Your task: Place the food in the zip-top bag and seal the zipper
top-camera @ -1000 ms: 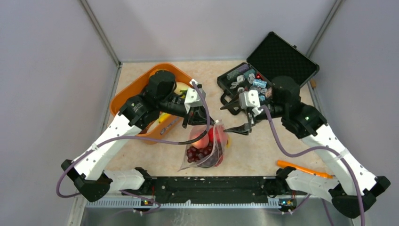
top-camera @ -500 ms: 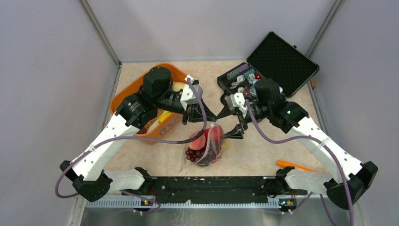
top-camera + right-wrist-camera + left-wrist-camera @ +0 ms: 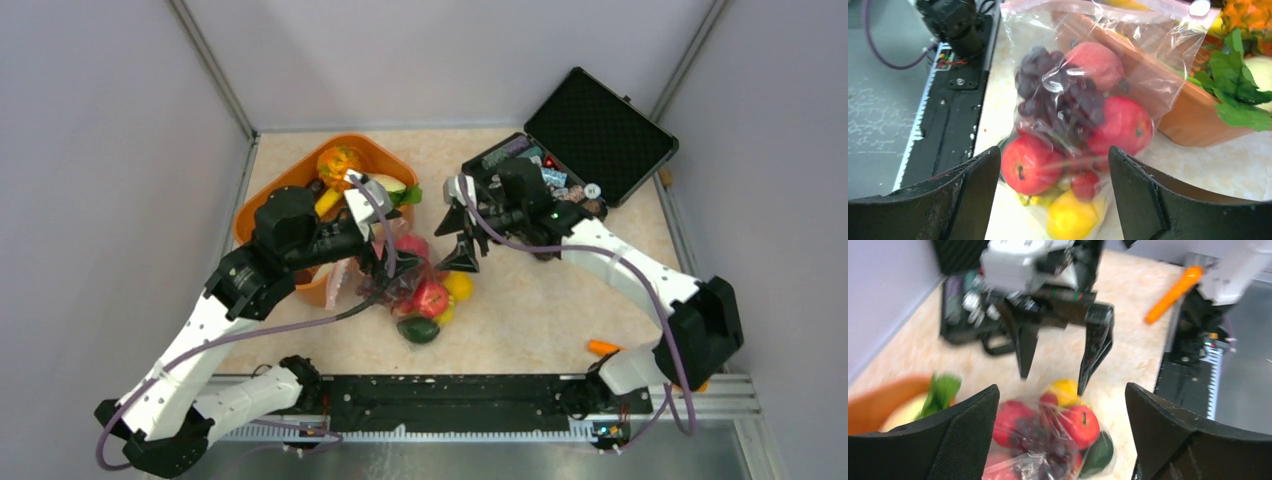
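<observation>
Mottled tabletop [image 3: 540, 310], crinkly clear zip-top bag [image 3: 1160, 82] of glossy round food [image 3: 1030, 165]; left tool [image 3: 1060, 440], right tool [image 3: 1048, 200] agape, empty.

This is a robotics lab test cell, not a lived-in room. Plain lavender-grey panel walls [image 3: 120, 150] box in a small beige marble-patterned tabletop [image 3: 540, 300] on three sides, and bare metal frame posts [image 3: 213, 75] join them at the corners. Two white-and-black robot arms, the left arm [image 3: 200, 330] and the right arm [image 3: 630, 270], are bolted to a black mounting rail [image 3: 450, 392] at the near edge. Loose purple cables [image 3: 290, 327] trail along them. The goods are props: bright plastic toy fruits [image 3: 432, 298].
</observation>
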